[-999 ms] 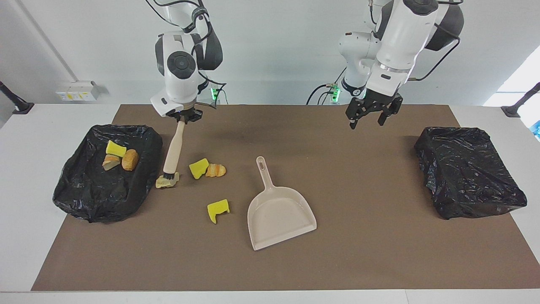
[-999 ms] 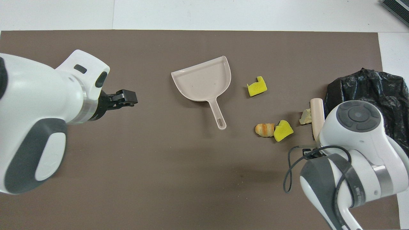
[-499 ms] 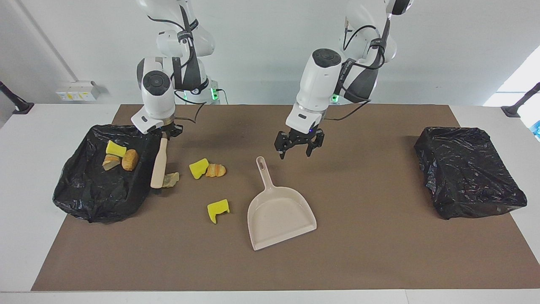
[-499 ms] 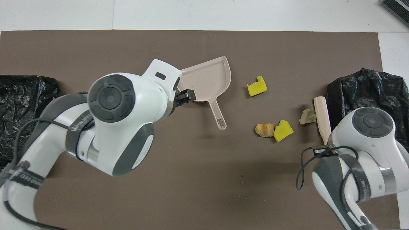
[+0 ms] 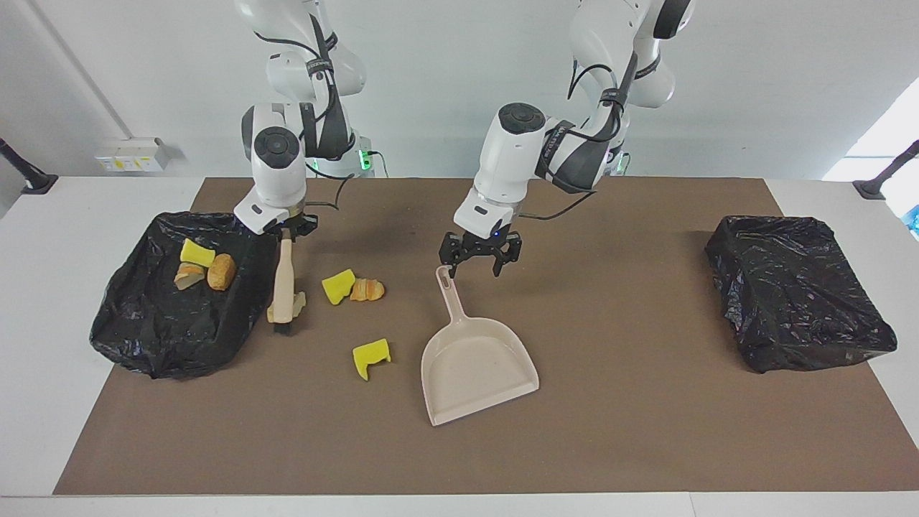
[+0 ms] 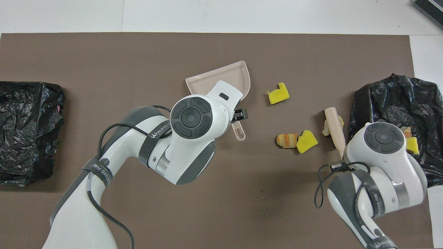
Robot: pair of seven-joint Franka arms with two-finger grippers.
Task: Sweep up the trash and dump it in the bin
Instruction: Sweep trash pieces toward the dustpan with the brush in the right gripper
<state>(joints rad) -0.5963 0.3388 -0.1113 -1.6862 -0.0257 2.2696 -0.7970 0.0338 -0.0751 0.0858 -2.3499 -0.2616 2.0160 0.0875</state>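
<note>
Over the dustpan (image 5: pixel 477 366) handle, the left claw (image 5: pixel 473 269) hangs open. Beside the bin (image 5: pixel 143 330), the right claw (image 5: pixel 287 233) grips the brush (image 5: pixel 283 287), bristles touching a pale scrap (image 5: pixel 298 303).

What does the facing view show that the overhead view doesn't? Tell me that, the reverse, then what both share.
Facing only: all three binned scraps. Overhead only: a dark ridged object at the edge of the table. Both: dustpan, brush, four loose scraps on the mat, and the two black-lined bins.
</note>
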